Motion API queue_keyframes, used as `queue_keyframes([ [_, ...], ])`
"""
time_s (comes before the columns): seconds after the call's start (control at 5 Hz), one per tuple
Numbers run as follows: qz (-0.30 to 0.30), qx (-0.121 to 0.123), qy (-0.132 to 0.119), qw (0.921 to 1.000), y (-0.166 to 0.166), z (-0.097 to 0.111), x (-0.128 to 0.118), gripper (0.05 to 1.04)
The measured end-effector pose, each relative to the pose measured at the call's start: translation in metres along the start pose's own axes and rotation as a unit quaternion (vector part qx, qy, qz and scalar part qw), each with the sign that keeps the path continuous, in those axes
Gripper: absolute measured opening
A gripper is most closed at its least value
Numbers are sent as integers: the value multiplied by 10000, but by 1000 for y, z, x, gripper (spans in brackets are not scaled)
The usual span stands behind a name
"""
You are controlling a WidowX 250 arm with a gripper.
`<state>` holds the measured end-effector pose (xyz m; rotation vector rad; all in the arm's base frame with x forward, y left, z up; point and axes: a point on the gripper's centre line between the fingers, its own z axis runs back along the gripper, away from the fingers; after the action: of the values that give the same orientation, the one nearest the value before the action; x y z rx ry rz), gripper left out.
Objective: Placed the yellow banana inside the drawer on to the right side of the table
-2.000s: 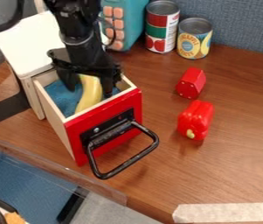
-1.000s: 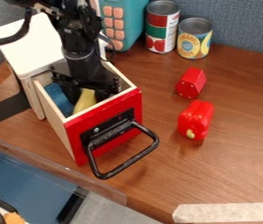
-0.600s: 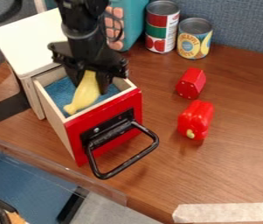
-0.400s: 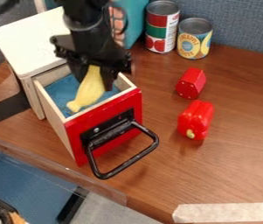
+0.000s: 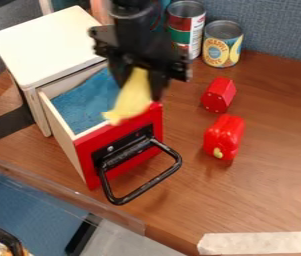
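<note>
So, progress check: I'd call it a bit under halfway. The curved yellow toy banana [image 5: 131,98] is up out of the red-fronted wooden drawer [image 5: 86,160], or near enough, since its lower end hangs over the top edge of the drawer front. I can't tell if that tip actually clears the rim or brushes it. So the picking part looks done, and what's left is the carry over to the right side of the brown wood-grain desk [image 5: 266,110], the lowering and the letting go.

As for the black two-finger pincer [image 5: 139,86], it's closed down on the banana, one finger on each side of the upper part. So it's open only about as wide as the fruit is thick, nowhere near fully spread. The banana slants down and picture-left from the grip, with the thinner end lowest. Looks like a decent hold to me, but with that much hanging below I'd want some lift before going sideways, or it might snag on the wood.

Watch out for the stuff picture-right of the pincer too: a faceted red plastic block [image 5: 218,95] near its height in the view, and a glossy red toy bell pepper [image 5: 224,136] lower down. My guess is the banana should go past both, or be set down beside them without a bump.
</note>
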<state>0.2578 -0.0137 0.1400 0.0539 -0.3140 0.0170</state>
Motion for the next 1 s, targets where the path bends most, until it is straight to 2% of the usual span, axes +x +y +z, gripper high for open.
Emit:
queue_keyframes([
  [0.2,-377,-245,31,9990,-31,3,-5,526],
  [0.4,-820,-348,146,9959,-61,-1,-14,526],
  [1.0,-1152,-605,706,9890,-103,-45,-31,526],
])
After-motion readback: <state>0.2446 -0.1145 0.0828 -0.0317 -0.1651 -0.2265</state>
